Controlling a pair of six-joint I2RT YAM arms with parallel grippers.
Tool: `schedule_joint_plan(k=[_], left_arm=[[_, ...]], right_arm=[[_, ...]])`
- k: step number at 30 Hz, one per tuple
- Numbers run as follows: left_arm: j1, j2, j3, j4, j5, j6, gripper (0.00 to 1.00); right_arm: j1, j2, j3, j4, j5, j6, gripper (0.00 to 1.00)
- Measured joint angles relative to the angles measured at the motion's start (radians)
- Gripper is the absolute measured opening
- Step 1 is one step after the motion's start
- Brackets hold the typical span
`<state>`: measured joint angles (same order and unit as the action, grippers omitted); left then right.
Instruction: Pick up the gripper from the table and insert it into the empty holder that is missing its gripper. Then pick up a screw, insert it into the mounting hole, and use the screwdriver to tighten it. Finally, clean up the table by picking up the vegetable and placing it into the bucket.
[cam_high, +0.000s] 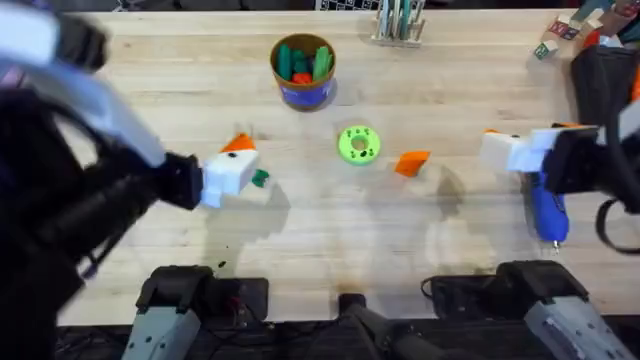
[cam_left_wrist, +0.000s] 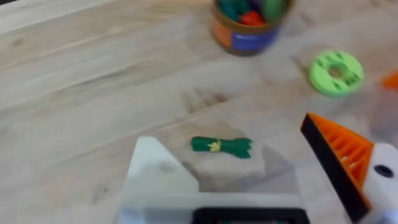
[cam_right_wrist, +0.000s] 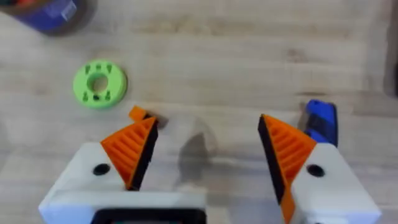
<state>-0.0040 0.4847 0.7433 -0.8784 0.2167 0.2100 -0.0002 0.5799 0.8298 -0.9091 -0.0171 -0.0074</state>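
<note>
Loose gripper (cam_high: 412, 162) lying on desk (cam_high: 330, 240) at 3 o'clock from green disc (cam_high: 358, 144). Left jaws (cam_left_wrist: 261, 180) missing one finger, holding nothing; right jaws (cam_right_wrist: 208, 155) spread wide, empty.

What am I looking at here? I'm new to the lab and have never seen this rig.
Two robot arms work at a wooden table. One camera looks down from above; one rides on each wrist. The left gripper has one orange finger; its other white holder is bare. The right gripper is open, holding nothing. On the table lie the loose orange gripper, a green disc, a blue screwdriver, a green toy vegetable and a bucket.
</note>
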Motion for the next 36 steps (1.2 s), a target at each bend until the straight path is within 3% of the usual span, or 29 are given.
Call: schedule_joint_plan(k=[5, 8, 11, 13, 16, 23, 28, 29, 33, 34, 36], left_arm=[[0.0, 0.186, 0.103, -0.004, 0.204, 0.222, 0.986], [0.0, 0.247, 0.126, -0.018, 0.252, 0.325, 0.986], [0.0, 0.28, 0.127, -0.051, 0.23, 0.387, 0.986], [0.0, 0.302, 0.127, -0.064, 0.159, 0.368, 0.986], [0.0, 0.347, 0.127, -0.065, 0.067, 0.264, 0.985], [0.0, 0.453, 0.127, -0.091, 0.034, 0.043, 0.964], [0.0, 0.49, 0.127, -0.091, 0.033, -0.006, 0.207], [-0.003, 0.489, 0.128, -0.094, 0.04, -0.006, 0.269], [-0.042, 0.448, 0.13, -0.099, 0.112, -0.04, 0.886], [-0.06, 0.424, 0.132, -0.096, 0.139, -0.049, 0.953], [-0.109, 0.368, 0.137, -0.078, 0.193, -0.058, 0.975]], right_arm=[[0.009, 0.196, 0.125, -0.125, -0.029, -0.02, 0.991], [0.02, 0.28, 0.174, -0.155, -0.037, -0.027, 0.992], [0.03, 0.324, 0.194, -0.169, -0.038, -0.031, 0.991], [0.033, 0.341, 0.196, -0.18, -0.041, -0.031, 0.992], [0.033, 0.354, 0.196, -0.186, -0.041, -0.031, 0.991], [0.033, 0.354, 0.196, -0.184, -0.041, -0.033, 0.991], [0.033, 0.355, 0.196, -0.175, -0.041, -0.039, 0.991], [0.033, 0.354, 0.196, -0.175, -0.041, -0.039, 0.992], [0.033, 0.354, 0.196, -0.175, -0.041, -0.041, 0.991], [0.033, 0.355, 0.196, -0.175, -0.041, -0.042, 0.991], [0.033, 0.354, 0.196, -0.177, -0.043, -0.042, 0.991]])
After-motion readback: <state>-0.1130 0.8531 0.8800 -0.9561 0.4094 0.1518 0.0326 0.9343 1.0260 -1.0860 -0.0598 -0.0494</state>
